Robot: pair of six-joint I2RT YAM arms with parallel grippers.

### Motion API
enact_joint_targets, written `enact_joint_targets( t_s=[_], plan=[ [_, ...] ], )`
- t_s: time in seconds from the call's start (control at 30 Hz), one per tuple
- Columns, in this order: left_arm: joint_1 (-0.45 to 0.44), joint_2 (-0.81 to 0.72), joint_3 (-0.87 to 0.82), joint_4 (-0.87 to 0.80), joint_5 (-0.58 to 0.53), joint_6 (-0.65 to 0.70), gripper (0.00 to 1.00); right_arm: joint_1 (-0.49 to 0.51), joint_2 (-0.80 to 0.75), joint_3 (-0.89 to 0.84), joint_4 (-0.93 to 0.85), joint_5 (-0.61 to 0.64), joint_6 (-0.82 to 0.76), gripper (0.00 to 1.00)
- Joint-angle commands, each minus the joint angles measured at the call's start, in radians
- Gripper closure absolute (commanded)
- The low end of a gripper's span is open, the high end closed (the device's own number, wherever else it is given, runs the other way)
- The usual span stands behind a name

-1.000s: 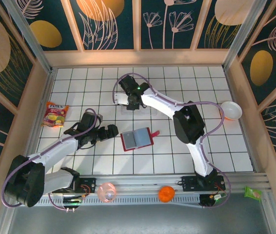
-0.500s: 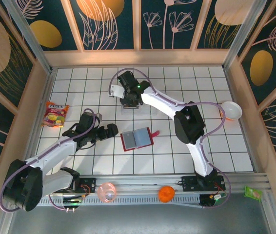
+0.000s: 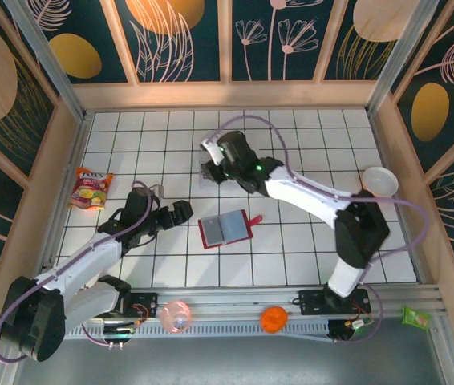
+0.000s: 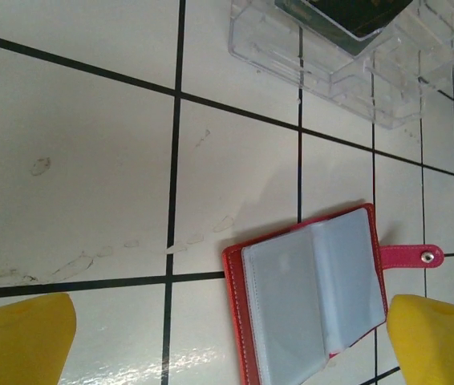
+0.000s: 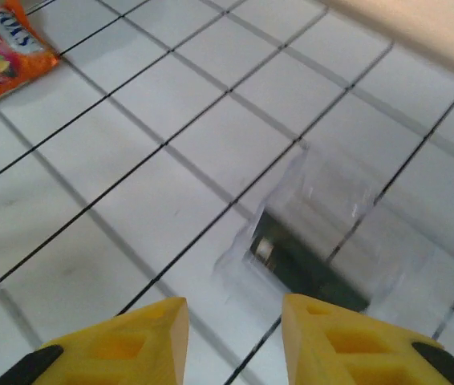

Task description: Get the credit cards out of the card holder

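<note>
The card holder lies open mid-table, a red wallet with its grey-blue pockets facing up. In the left wrist view the card holder has its snap tab pointing right. My left gripper stands open just left of it; in its own camera the left gripper has nothing between its yellow fingers. A dark credit card with a pale mark lies in the clear tray. My right gripper hovers open above the tray's near side, holding nothing. From above, the right gripper covers part of the tray.
A snack packet lies at the left edge and a white bowl at the right. On the front rail sit a pink ball, an orange ball and a green packet.
My right gripper's jaws have opened and it has drawn back a little from the tray, its elbow swinging out to the right. The left arm has barely moved.
</note>
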Motion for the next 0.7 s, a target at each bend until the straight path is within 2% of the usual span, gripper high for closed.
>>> enact_joint_targets(
  t_s=[0.0,0.1,0.27,0.47,0.67],
  plan=[
    [0.009,-0.027,-0.033,0.013,-0.037,-0.031,0.01,0.036,-0.063,-0.140,-0.002,-0.083,0.240,0.63],
    [0.009,-0.033,-0.051,0.015,-0.048,-0.043,0.01,0.112,-0.070,-0.216,-0.058,-0.082,0.296,0.62],
    [0.009,-0.053,-0.075,0.013,-0.064,-0.054,0.02,0.242,0.027,-0.215,-0.139,-0.047,0.326,0.63],
    [0.009,-0.070,-0.089,0.001,-0.060,-0.049,0.03,0.305,0.121,-0.145,-0.200,0.048,0.289,0.64],
    [0.009,-0.069,-0.096,-0.002,-0.049,-0.041,0.05,0.327,0.171,-0.100,-0.242,0.123,0.261,0.64]
  ],
)
